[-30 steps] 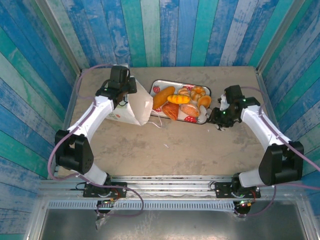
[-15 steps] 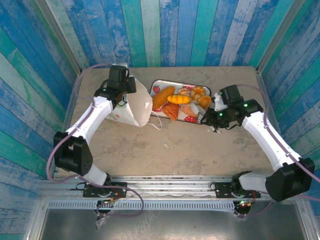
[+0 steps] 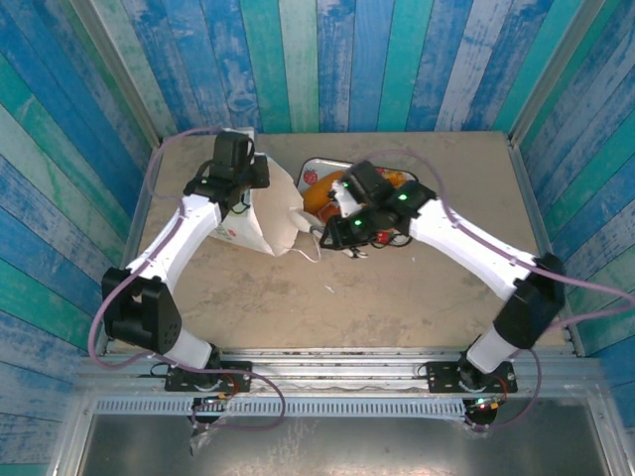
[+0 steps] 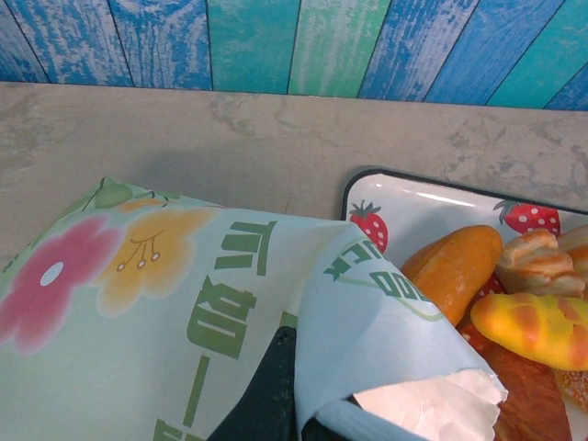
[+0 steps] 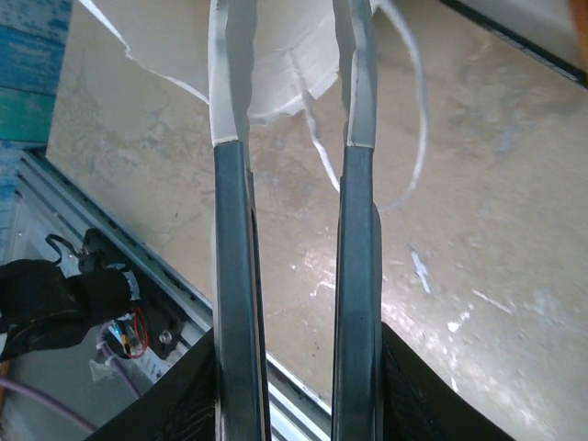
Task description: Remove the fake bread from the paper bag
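The white paper bag (image 3: pixel 260 213) lies on its side on the table, mouth toward the tray; its flower and green prints (image 4: pixel 184 294) show in the left wrist view. My left gripper (image 3: pixel 241 183) is shut on a fold of the bag (image 4: pixel 294 404). Several pieces of fake bread (image 3: pixel 316 195) lie on the strawberry tray (image 3: pixel 314 164): an orange roll (image 4: pixel 455 266) and a yellow bun (image 4: pixel 533 323) show close up. My right gripper (image 3: pixel 325 236) hovers at the bag's torn mouth (image 5: pixel 165 37), jaws narrowly open (image 5: pixel 292 28) with nothing between them. The bag's inside is partly in view.
A thin white cord handle (image 5: pixel 418 119) loops on the table in front of the bag mouth. My right arm (image 3: pixel 446 233) reaches across the tray, covering much of it. The metal base rail (image 5: pixel 138 303) runs along the near edge. Blue plank walls surround the table.
My right arm has swung left from the tray's right end to the bag's mouth, its jaws narrowing on the way. The left gripper has kept its hold on the bag.
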Controlling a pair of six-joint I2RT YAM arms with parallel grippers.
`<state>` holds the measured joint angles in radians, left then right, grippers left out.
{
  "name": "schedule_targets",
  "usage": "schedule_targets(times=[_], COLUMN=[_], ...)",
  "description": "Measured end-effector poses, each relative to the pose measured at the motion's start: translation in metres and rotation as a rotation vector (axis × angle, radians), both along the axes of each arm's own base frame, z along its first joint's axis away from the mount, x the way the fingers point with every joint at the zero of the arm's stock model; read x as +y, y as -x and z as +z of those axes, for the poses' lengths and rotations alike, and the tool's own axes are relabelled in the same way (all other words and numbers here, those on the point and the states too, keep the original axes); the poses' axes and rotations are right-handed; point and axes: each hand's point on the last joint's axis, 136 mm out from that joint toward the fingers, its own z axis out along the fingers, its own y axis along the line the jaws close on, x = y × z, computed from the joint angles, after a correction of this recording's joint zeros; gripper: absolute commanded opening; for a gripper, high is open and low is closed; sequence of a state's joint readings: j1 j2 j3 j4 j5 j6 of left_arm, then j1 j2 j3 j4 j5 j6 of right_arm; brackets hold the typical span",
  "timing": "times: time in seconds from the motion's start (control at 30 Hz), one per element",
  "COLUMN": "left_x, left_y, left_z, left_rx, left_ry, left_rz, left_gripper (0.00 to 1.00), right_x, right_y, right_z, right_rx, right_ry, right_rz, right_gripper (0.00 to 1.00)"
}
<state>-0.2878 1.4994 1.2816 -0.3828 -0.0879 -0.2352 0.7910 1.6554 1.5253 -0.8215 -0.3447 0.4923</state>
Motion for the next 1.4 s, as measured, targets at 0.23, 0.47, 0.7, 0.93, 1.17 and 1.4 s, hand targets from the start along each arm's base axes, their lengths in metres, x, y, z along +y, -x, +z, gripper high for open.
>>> schedule_targets(times=[0.23,0.47,0.7,0.93,1.17,1.4], left_x=[-0.003,-0.006,-0.011,-0.017,-0.009,-0.002], left_y=[0.005,0.008,0.016,0.033,0.046,0.048], left_z=[0.000,0.008,0.017,0.016,0.014,0.006], left_rx=[0.000,-0.018,-0.039,-0.044,-0.062,-0.046], left_ry=[-0.003,-0.003,0.005,0.006,-0.052,-0.109], left_rz=[-0.029,-0.060,-0.107,-0.184,-0.220,-0.241], left_gripper=[0.03,0.03,0.02,0.01,0.00,0.00], right_x=[0.062,0.097,0.108,0.114,0.123,0.135], right_y=[-0.016,-0.026,-0.020,-0.026,-0.035,-0.047], right_z=[-0.029,-0.045,-0.062,-0.071,-0.079,-0.095], right_rx=[-0.002,-0.023,-0.004,0.004,0.027,0.043], right_ry=[0.047,0.069,0.100,0.110,0.097,0.070], right_rz=[0.075,0.121,0.155,0.142,0.085,0.038], right_gripper=[0.38,0.39,0.39,0.39,0.41,0.41])
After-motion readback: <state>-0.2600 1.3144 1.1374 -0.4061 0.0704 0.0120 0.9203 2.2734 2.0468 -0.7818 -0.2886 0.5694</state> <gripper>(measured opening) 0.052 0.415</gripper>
